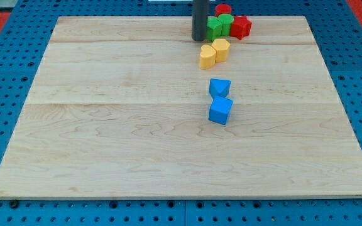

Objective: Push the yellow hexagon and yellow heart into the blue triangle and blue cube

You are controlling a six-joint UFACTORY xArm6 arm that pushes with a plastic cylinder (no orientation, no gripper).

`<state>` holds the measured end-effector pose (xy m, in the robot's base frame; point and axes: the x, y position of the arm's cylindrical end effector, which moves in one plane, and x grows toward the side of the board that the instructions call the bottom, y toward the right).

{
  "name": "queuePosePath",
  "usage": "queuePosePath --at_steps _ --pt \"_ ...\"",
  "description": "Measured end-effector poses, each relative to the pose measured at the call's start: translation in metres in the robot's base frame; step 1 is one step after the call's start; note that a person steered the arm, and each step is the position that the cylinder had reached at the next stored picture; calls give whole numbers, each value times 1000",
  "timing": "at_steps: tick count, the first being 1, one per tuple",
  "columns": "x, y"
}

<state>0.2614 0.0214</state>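
My tip is a bare rod end with no jaws to open or close, and it holds nothing; it stands on the board near the view's top edge. Taking the yellow pair as the landmark, my tip sits just above and slightly to the view's left of them, apart from both.

The pair itself is the yellow heart on the view's left touching the yellow hexagon on the right. Below the pair, with a clear gap, lies the blue triangle, and touching its lower side the blue cube.

So tip, yellows and blues fall nearly on one line running toward the view's bottom. I judge a push straight down that line suits the task.

Above and right of the pair, the green blocks and red blocks cluster, out of that path.
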Motion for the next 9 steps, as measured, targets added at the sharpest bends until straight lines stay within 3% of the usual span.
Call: queuePosePath --at_steps 2,5,6,9 --pt "0 -135" --pt "0 -232" --pt "0 -181" --pt "9 61"
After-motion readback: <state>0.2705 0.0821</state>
